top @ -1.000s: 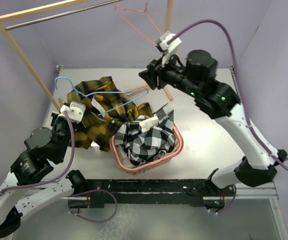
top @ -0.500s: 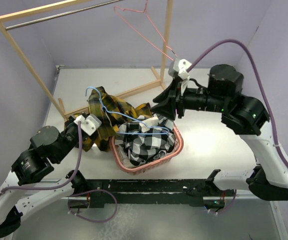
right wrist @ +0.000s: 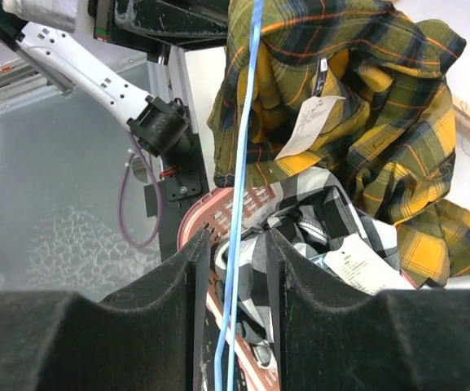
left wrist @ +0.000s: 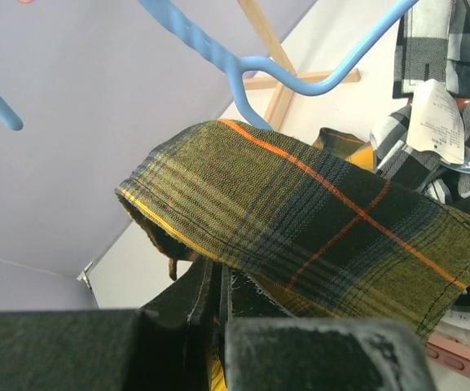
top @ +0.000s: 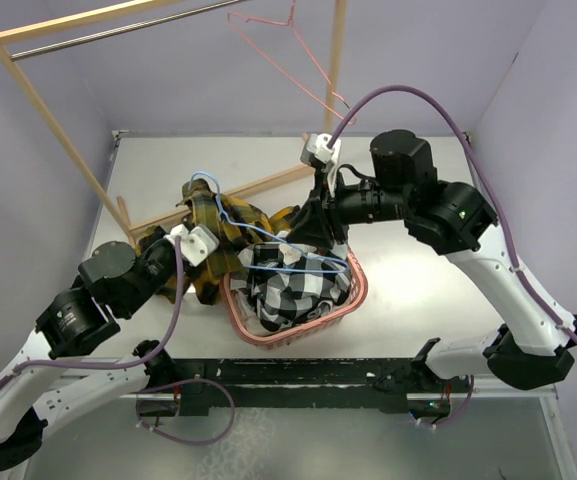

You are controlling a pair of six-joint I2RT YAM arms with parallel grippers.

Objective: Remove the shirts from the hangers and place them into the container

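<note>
The yellow and dark checked button-up shirt (top: 230, 222) is the largest thing in play. It hangs bunched from the left gripper, partly held up off the grey table (top: 408, 290), just left of the oval pink slotted plastic basket (top: 313, 322), with one edge reaching toward the rim. It looks light, limp and in no way fragile. It will likely sag and trail from whatever point is pinched, so a thick doubled band such as a hem, cuff or collar should give the surest hold. Loose folds could snag on wire.

The black and white checked shirt (top: 286, 290) lies crumpled inside the basket.

The thin light blue wire hanger (left wrist: 251, 63) lies across both garments. Its hook is above the yellow shirt and its long wires run out over the basket. Whether it is threaded through the yellow shirt cannot be told. It is probably light, springy and slick, so a straight run of wire is a better place to grip than the bends.

The left gripper (left wrist: 218, 285) has its jaws pressed together on a folded band of the yellow shirt, at that shirt's near side.

The right gripper (right wrist: 236, 244) hangs over the basket with its fingers astride one straight run of the blue hanger wire. The jaws stand a narrow gap apart, and in the wrist view the wire runs between them without pressing on either pad, so nothing is clamped there.
</note>
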